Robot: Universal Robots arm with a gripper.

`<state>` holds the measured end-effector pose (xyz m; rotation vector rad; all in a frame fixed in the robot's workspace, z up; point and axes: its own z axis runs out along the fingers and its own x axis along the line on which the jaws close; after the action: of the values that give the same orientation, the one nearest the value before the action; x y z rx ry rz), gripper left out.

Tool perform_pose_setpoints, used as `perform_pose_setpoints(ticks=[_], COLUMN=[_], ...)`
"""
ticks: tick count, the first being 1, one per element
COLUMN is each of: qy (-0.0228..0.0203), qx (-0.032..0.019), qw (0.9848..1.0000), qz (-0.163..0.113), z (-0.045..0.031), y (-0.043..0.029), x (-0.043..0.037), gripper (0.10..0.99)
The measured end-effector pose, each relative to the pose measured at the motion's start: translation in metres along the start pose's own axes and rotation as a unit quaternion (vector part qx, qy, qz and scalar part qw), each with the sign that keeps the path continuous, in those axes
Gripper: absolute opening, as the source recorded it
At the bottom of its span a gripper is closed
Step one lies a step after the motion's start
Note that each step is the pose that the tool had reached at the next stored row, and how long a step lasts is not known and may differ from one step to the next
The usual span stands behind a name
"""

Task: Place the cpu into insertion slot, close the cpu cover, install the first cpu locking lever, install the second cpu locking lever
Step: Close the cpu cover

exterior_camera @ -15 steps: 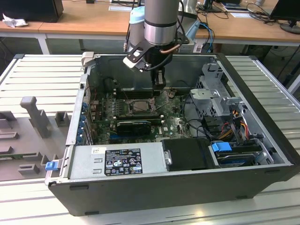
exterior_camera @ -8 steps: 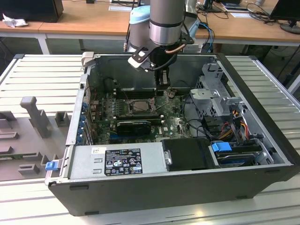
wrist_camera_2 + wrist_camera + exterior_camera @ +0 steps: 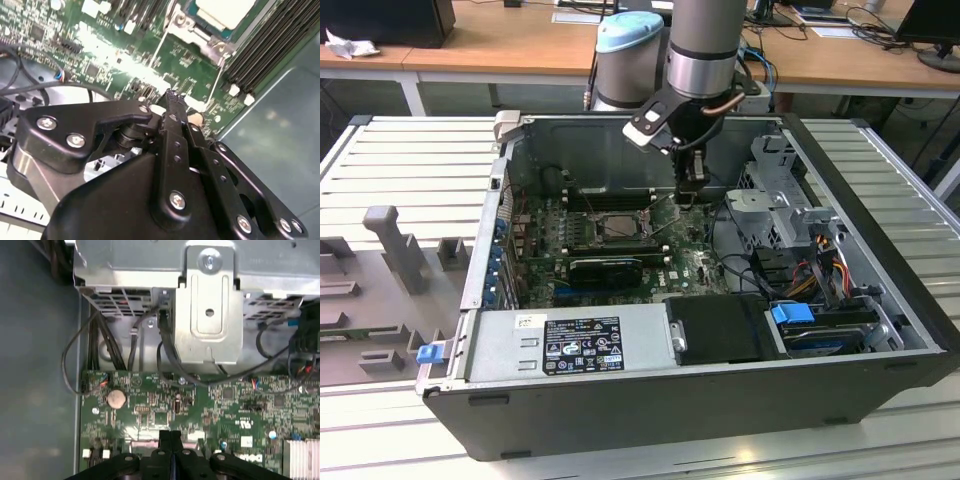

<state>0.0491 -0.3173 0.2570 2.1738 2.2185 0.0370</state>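
the gripper (image 3: 692,192) hangs low over the green board (image 3: 225,410), just beside the insertion slot (image 3: 618,226). its two fingers (image 3: 164,441) are pressed together with nothing between them. the cpu (image 3: 226,11) lies flat in the slot, with a silver bracket (image 3: 200,32) at its edge.

The arm (image 3: 705,35) hangs almost straight down, its grey wrist (image 3: 700,72) upright. A pale blue joint cap (image 3: 630,30) sits just to the exterior view's left of it. Below the wrist the black claw (image 3: 692,195) points downward. In both wrist views its two fingers (image 3: 164,442) (image 3: 172,120) lie pressed flat against each other. The tips meet with no gap, and nothing is seen between them.
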Motion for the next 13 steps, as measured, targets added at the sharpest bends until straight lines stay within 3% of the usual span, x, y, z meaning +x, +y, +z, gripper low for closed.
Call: perform_pose_setpoints(ticks=[4,6,8,13], qy=[0.0002,0.0001,0.0001,0.0001], qx=[0.0,0.0,0.0,0.0003], qw=[1.0,1.0,1.0,1.0], qz=[-0.004,-0.004,-0.004,-0.004], z=[0.0026,0.0059,0.012,0.0132], y=[0.0122,0.0148,0.015,0.011], x=[0.0002,0.0005,0.0006,0.0007], gripper=[0.106,0.106,0.106,0.106])
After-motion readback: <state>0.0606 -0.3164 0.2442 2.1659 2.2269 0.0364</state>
